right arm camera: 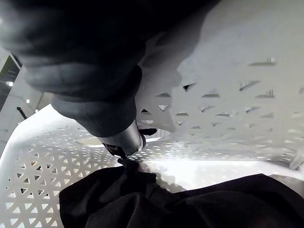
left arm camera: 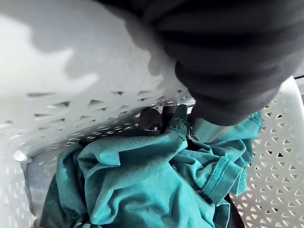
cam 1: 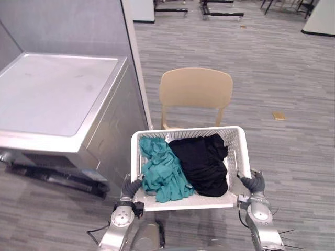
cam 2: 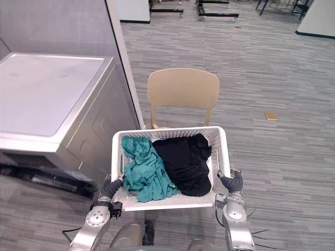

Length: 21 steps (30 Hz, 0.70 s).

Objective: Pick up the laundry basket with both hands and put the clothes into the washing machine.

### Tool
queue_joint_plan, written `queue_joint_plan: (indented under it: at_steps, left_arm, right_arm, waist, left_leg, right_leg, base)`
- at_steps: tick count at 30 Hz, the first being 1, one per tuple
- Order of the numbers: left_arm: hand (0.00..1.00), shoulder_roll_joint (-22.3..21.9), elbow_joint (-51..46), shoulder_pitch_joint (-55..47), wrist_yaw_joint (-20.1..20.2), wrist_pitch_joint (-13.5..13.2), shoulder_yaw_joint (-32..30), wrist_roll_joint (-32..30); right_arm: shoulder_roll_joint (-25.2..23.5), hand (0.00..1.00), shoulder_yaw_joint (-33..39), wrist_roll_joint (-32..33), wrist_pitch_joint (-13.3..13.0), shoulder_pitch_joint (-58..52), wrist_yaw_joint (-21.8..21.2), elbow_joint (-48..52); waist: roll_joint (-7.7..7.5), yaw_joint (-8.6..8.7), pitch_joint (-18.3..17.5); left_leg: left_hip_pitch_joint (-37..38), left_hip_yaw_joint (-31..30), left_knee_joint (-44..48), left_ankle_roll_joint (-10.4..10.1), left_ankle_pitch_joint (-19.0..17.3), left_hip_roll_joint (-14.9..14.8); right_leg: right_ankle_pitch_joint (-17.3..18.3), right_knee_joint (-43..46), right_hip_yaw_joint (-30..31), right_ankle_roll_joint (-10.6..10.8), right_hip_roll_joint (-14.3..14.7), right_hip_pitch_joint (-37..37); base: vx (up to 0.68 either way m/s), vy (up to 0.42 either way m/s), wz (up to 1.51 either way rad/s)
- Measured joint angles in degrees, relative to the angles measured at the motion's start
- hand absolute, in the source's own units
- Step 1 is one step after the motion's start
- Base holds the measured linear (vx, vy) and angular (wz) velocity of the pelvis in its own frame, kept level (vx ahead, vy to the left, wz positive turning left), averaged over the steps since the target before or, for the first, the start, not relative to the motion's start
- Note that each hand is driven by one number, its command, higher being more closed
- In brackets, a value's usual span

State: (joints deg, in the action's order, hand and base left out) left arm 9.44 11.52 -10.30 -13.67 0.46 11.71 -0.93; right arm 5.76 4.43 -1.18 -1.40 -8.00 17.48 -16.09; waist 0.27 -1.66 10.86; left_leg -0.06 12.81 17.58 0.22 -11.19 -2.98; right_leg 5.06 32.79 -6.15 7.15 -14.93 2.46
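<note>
The robot's left hand (cam 1: 132, 186) and right hand (cam 1: 254, 183) grip opposite side rims of a white perforated plastic laundry basket (cam 1: 188, 132), fingers hooked over the edges, apparently to keep the load level between them. A crumpled teal garment (cam 1: 162, 170) lies just inside the left hand, and a black garment (cam 1: 204, 162) lies nearer the right. The silver-grey washing machine (cam 1: 52, 97) stands beyond the left hand.
</note>
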Motion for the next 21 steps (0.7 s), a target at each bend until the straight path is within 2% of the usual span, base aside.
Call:
queue_joint_plan:
  at_steps: [1,2,3,4,5,6,7,9,10,12,14,15,16,19,20,21]
  left_arm:
    - [1.0,0.2,0.0,0.0,0.0,0.0,0.0,0.0]
    - [1.0,0.7,0.0,0.1,-0.1,0.1,0.0,0.0]
    - [1.0,0.9,0.0,0.2,-0.1,0.1,0.0,0.0]
    - [1.0,1.0,0.0,0.2,-0.1,0.2,0.0,0.0]
    - [1.0,1.0,0.0,0.3,-0.1,0.2,0.1,0.0]
    - [1.0,1.0,0.5,1.0,-0.1,0.2,0.0,0.0]
    - [1.0,0.4,1.1,1.8,-0.1,0.4,0.1,0.0]
    - [1.0,0.4,1.2,4.3,-0.5,0.4,-0.2,0.0]
    - [1.0,0.5,1.4,5.3,-0.8,0.3,-0.6,0.1]
    - [1.0,1.2,3.6,10.7,-1.7,0.3,-1.1,0.2]
    - [1.0,2.7,7.3,18.6,-3.0,0.3,-1.7,0.4]
    - [1.0,2.7,8.3,20.7,-3.2,0.3,-2.3,0.5]
    - [1.0,2.6,13.0,26.9,-4.4,0.2,-3.6,0.5]
    - [1.0,2.5,18.7,33.4,-5.3,0.3,-5.2,0.5]
    - [0.0,2.6,20.5,36.2,-5.4,0.3,-6.5,0.5]
    - [0.0,2.5,20.7,37.1,-5.6,0.3,-7.5,0.5]
  right_arm:
    - [0.0,1.0,-0.1,0.0,0.0,0.0,-0.1,-0.6]
    - [-0.3,1.0,-0.2,0.0,0.0,-0.2,-0.1,-1.0]
    - [-0.4,1.0,-0.3,0.0,0.0,-0.3,-0.1,-1.0]
    - [-0.3,1.0,-0.4,0.0,0.0,-0.3,-0.1,-1.0]
    - [-0.4,1.0,-0.5,0.0,0.0,-0.3,-0.1,-1.1]
    - [0.1,1.0,-1.0,0.0,-0.1,0.1,-0.1,-1.3]
    - [0.7,1.0,-1.0,0.0,-0.1,0.9,-0.1,-2.3]
    - [2.3,1.0,-1.7,0.1,-0.1,4.8,0.0,-5.4]
    - [2.4,1.0,-1.9,0.2,-0.1,5.9,0.2,-5.6]
    - [2.6,1.0,-2.1,0.9,-0.1,9.7,1.3,-5.7]
    - [3.3,1.0,-2.1,2.2,-0.2,16.5,2.0,-7.3]
    - [3.4,1.0,-2.1,2.5,-0.2,18.4,2.4,-8.1]
    - [3.4,1.0,-2.2,3.0,-0.2,24.0,3.7,-12.0]
    - [3.4,1.0,-2.2,3.4,-0.1,29.3,4.9,-15.6]
    - [3.1,1.0,-2.2,3.6,-0.1,31.9,5.9,-16.4]
    - [2.8,1.0,-2.1,4.0,-0.1,32.8,6.3,-16.4]
  waist:
    - [-0.19,0.22,-0.1]
    - [-1.0,0.71,-0.6]
    - [-1.37,0.78,-0.8]
    - [-1.59,0.91,-0.8]
    - [-2.32,0.96,-1.0]
    - [-3.7,0.85,-0.7]
    - [-2.78,0.99,-0.6]
    - [-0.87,0.14,0.2]
    - [-0.7,-0.04,0.8]
    - [-1.09,-0.63,4.0]
    - [-1.57,-0.62,9.3]
    - [-1.77,-0.64,10.4]
    - [-1.92,-0.67,11.6]
    - [-1.91,-0.63,13.1]
    - [-1.72,-0.67,14.5]
    - [-1.79,-0.65,14.7]
  left_leg:
    - [0.6,-0.1,-0.7,0.0,0.0,0.0]
    - [1.0,-0.4,-1.7,0.0,0.0,0.0]
    - [1.0,-0.8,-1.9,-0.1,0.1,0.0]
    - [1.0,-1.2,-1.9,-0.3,0.2,0.0]
    - [0.5,-2.0,-0.7,-0.5,0.3,0.3]
    - [-0.7,-3.7,1.1,-0.7,0.1,1.7]
    - [-1.5,-4.9,1.8,-1.2,-0.3,1.0]
    - [-5.9,-6.2,3.3,-1.5,-0.4,-1.8]
    - [-7.1,-6.4,3.4,-1.7,-0.2,-2.3]
    - [-10.3,-6.8,3.6,-2.8,0.4,-3.1]
    - [-15.5,-7.9,6.2,-2.9,0.5,-3.4]
    - [-17.0,-7.9,7.0,-2.9,0.5,-3.7]
    - [-22.5,-8.1,9.2,-2.9,0.5,-4.1]
    - [-26.3,-8.2,10.2,-3.0,1.0,-4.2]
    - [-27.7,-8.2,11.2,-3.0,1.1,-4.2]
    - [-28.7,-8.2,11.6,-2.8,1.2,-4.3]
  right_leg:
    - [0.8,1.8,-0.1,-0.6,0.0,1.2]
    - [4.6,2.4,-0.2,-1.5,0.3,3.1]
    - [6.8,0.5,-0.1,-1.2,1.5,4.7]
    - [7.2,-1.6,0.1,-1.1,2.4,5.0]
    - [5.4,-8.2,0.0,-1.1,4.2,4.7]
    - [0.7,-12.8,0.2,-1.0,4.3,4.9]
    - [0.2,-13.2,-0.4,-1.2,4.6,4.3]
    - [-2.8,-18.7,-2.3,-2.7,7.5,4.6]
    - [-3.5,-19.5,-2.7,-3.1,8.1,5.2]
    - [-4.7,-20.0,-3.4,-3.9,8.9,7.8]
    - [-5.7,-19.2,-4.3,-4.4,9.4,11.6]
    - [-6.1,-18.9,-4.3,-4.6,9.6,12.9]
    - [-7.5,-18.8,-4.3,-4.6,9.9,17.3]
    - [-8.8,-19.0,-4.2,-4.5,9.7,20.6]
    - [-9.3,-18.9,-4.1,-4.3,9.7,21.6]
    - [-9.5,-18.8,-4.1,-4.3,9.7,22.5]
  base:
    - [0.18,0.067,-0.04]
    - [0.13,-0.012,0.09]
    - [0.13,-0.037,0.18]
    - [0.14,-0.093,0.34]
    - [0.14,-0.141,0.46]
    - [0.15,-0.166,0.56]
    - [0.13,-0.151,0.42]
    - [0.08,-0.125,0.14]
    - [0.0,-0.118,0.03]
    - [-0.1,-0.099,0.07]
    - [-0.19,-0.056,0.09]
    - [-0.25,0.002,-0.09]
    - [-0.21,0.024,-0.14]
    - [-0.13,0.031,-0.1]
    - [-0.12,0.038,-0.06]
    - [-0.12,0.044,-0.03]
